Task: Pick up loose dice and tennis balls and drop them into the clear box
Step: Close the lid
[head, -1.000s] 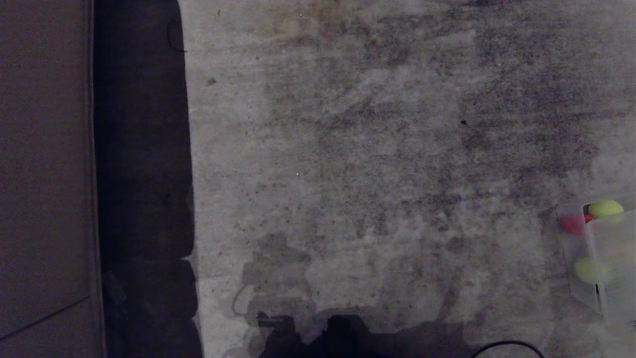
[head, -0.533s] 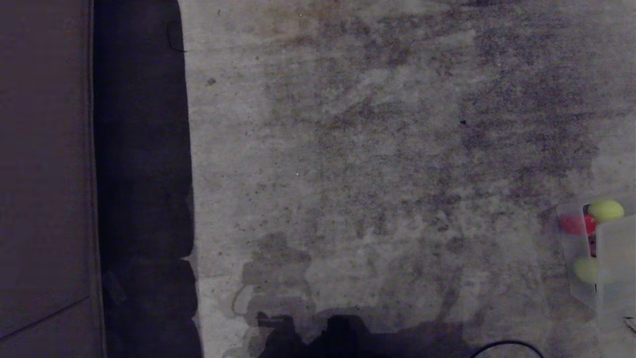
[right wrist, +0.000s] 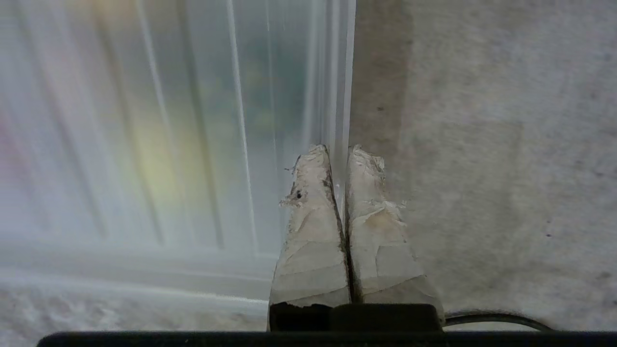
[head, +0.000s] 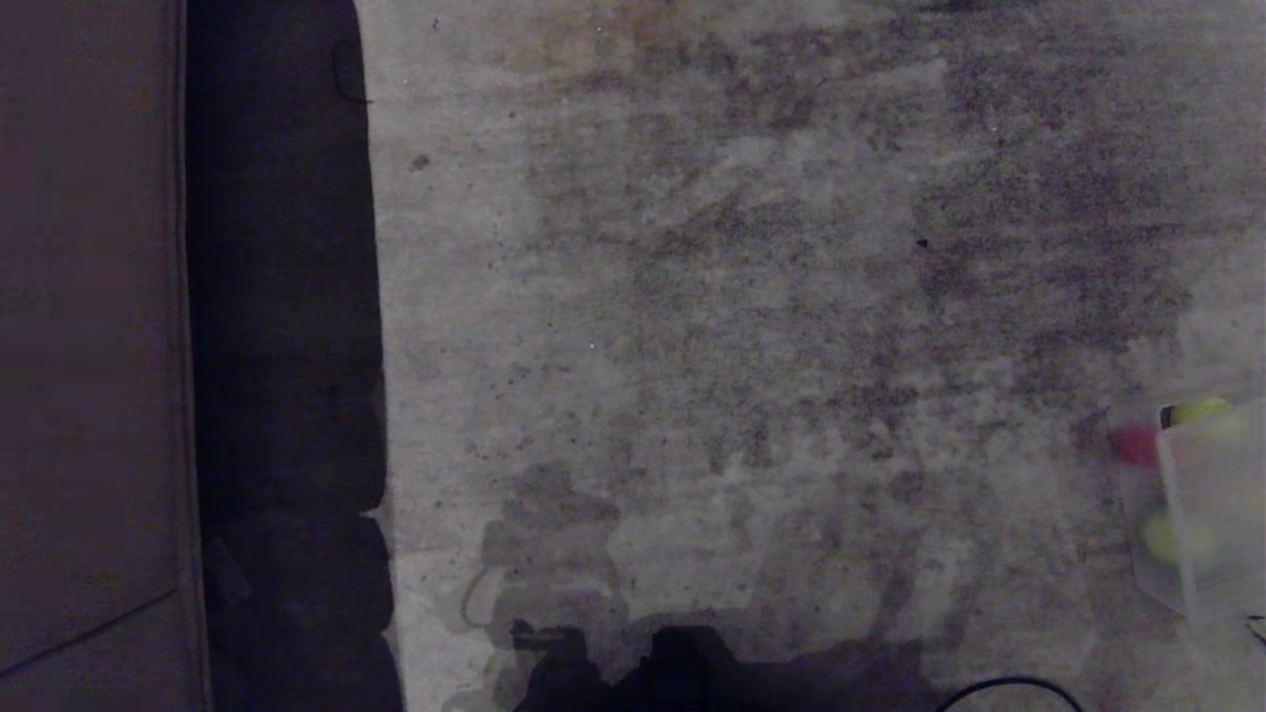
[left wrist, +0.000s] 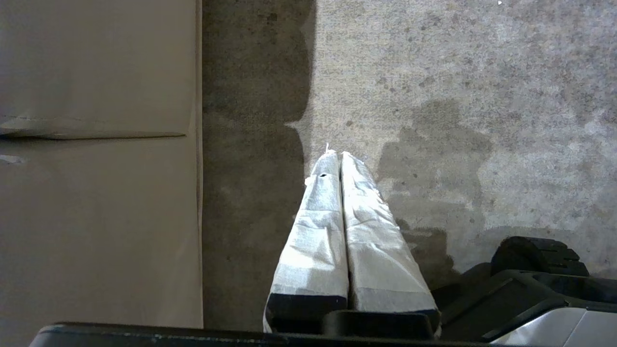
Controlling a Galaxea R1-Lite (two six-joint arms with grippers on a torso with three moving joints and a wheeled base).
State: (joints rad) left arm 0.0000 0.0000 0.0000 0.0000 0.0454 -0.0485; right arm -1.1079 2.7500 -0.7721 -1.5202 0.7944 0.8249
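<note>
The clear box [head: 1130,494] sits on the floor at the head view's right edge. Inside it lie a red die [head: 1135,445] and two tennis balls, one at the far end [head: 1199,409] and one nearer [head: 1172,539], both blurred behind a ribbed translucent panel [head: 1219,494] held over the box. My right gripper [right wrist: 340,154] is shut on that panel's edge [right wrist: 337,72], which runs between its taped fingers. My left gripper [left wrist: 340,155] hangs shut and empty over bare floor. Neither gripper shows in the head view.
A beige furniture side [head: 89,346] with a dark shadow strip [head: 287,346] beside it fills the head view's left. A black cable [head: 1009,684] loops at the bottom edge. My dark base [left wrist: 530,274] sits near the left gripper.
The ribbed panel has slid left and farther over the clear box, so it now veils the red die and far tennis ball. The left arm has not moved.
</note>
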